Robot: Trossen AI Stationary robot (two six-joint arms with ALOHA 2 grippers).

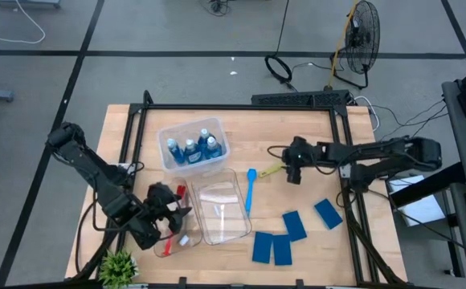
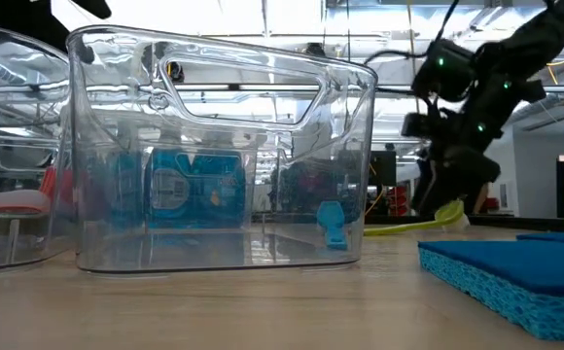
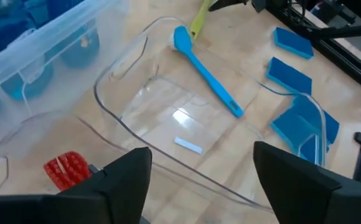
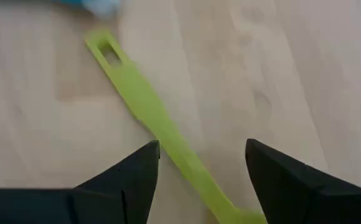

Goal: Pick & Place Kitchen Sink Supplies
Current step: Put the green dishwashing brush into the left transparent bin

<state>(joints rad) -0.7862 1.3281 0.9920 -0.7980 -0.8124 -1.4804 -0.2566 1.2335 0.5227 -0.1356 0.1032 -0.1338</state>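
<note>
A yellow-green brush (image 1: 271, 170) lies flat on the table, its handle (image 4: 149, 109) running between the fingers of my open right gripper (image 4: 202, 146), which slants down over it (image 1: 292, 172). A blue brush (image 1: 250, 189) lies beside it. My left gripper (image 1: 175, 210) stands open above a small clear bin (image 1: 186, 241) at the near left. A red brush (image 3: 63, 169) lies in that bin, its head beside one finger. Several blue-liquid bottles (image 1: 193, 148) stand in a far clear bin. Several blue sponges (image 1: 282, 247) lie flat at the near right.
An empty clear bin (image 1: 221, 205) stands at the table's middle, between the two grippers. A small green plant (image 1: 119, 269) sits at the near left corner. A black frame (image 1: 345, 185) borders the table's edges. Bare wood lies between the bins and the sponges.
</note>
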